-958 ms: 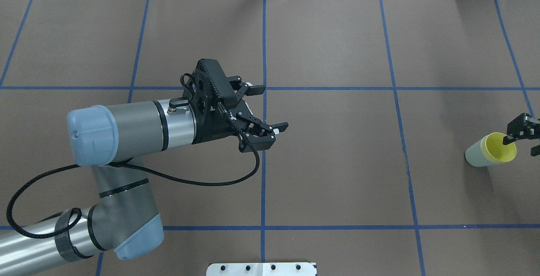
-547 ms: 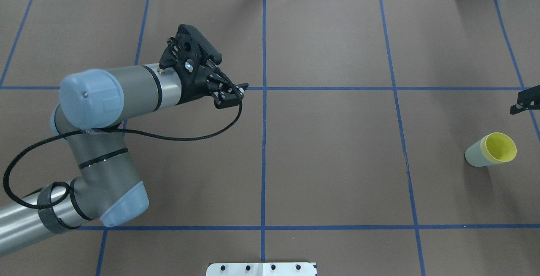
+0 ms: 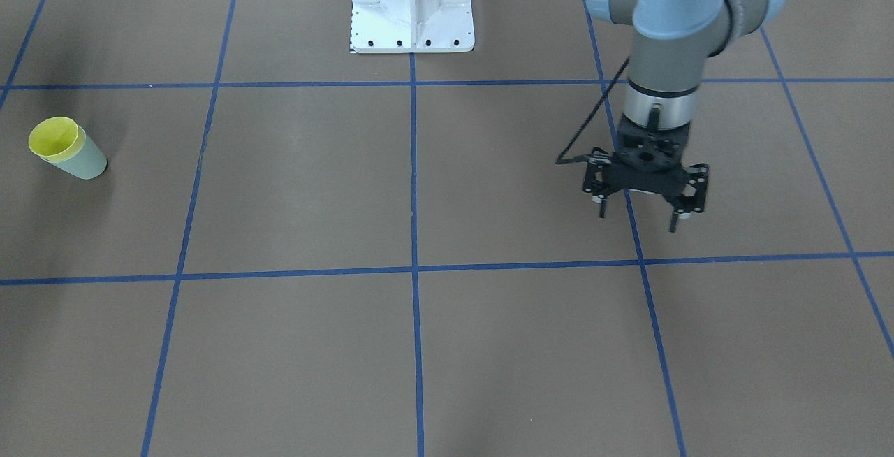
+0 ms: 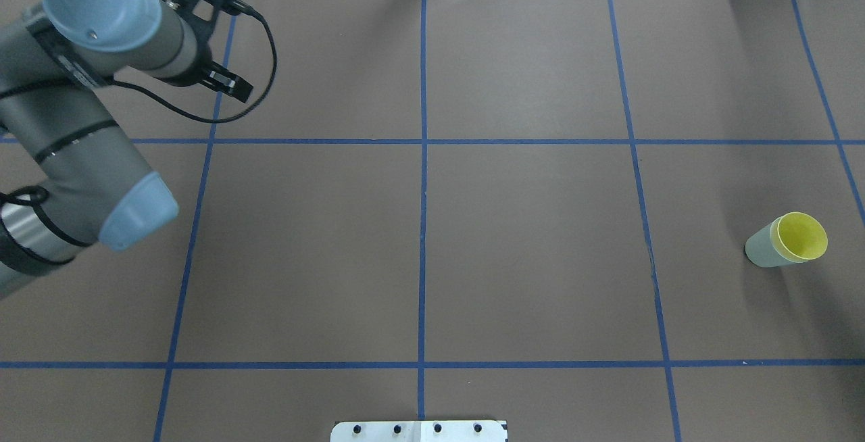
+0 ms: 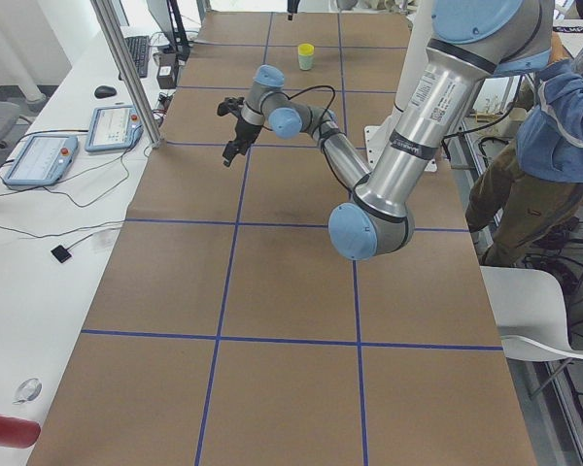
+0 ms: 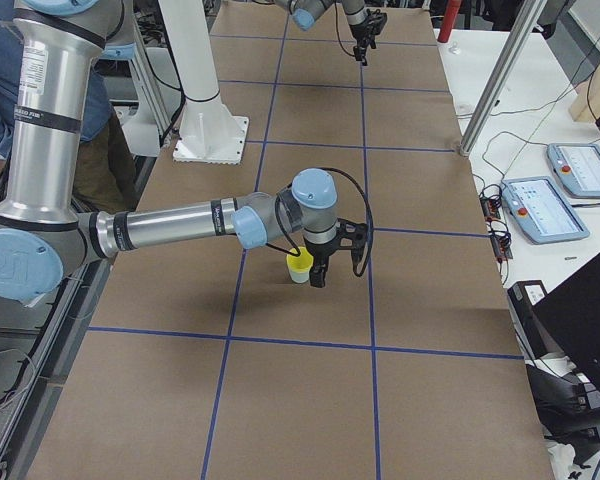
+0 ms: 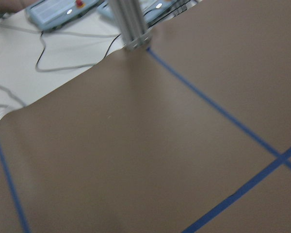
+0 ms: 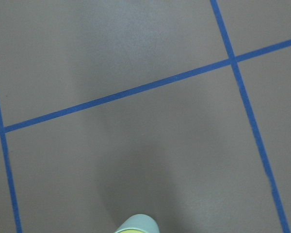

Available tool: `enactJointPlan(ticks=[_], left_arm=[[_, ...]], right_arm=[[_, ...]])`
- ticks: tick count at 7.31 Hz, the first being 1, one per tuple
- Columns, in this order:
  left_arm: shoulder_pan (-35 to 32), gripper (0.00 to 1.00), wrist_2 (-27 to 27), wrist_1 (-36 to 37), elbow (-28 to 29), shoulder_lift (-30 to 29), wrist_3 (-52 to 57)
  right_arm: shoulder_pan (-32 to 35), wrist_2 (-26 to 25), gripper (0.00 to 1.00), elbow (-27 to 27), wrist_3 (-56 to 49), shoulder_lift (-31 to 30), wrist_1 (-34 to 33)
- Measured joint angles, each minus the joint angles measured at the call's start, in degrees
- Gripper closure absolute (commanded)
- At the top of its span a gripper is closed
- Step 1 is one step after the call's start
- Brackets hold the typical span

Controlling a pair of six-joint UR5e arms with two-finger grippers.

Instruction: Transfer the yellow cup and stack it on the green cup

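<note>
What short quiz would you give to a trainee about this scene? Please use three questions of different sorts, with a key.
1. True or false: the yellow cup is nested inside the green cup.
2. The left gripper is: A) open and empty; B) shut on a cup; C) out of every view.
3. Fill in: in the overhead view, both cups are near the ____ edge of the table.
Key: 1 true; 2 A; 3 right.
</note>
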Motion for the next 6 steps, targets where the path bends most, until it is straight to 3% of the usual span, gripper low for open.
enactJointPlan(ticks=[2,4,6], left_arm=[[-13.86,0.0,-16.56,8.05,2.98,3.4,9.66],[-24.82,0.0,-29.68,8.05,3.69,11.7,18.06],[-31.93,0.0,-30.31,6.48,3.71,19.12,32.87]], right_arm=[[3.13,0.16,0.0,-4.88,-9.15,5.53,-6.01],[6.8,0.12,0.0,-6.26,-18.77,10.86,-15.89],[8.3,-0.08,0.0,-6.46,-22.75,12.19,-19.43]])
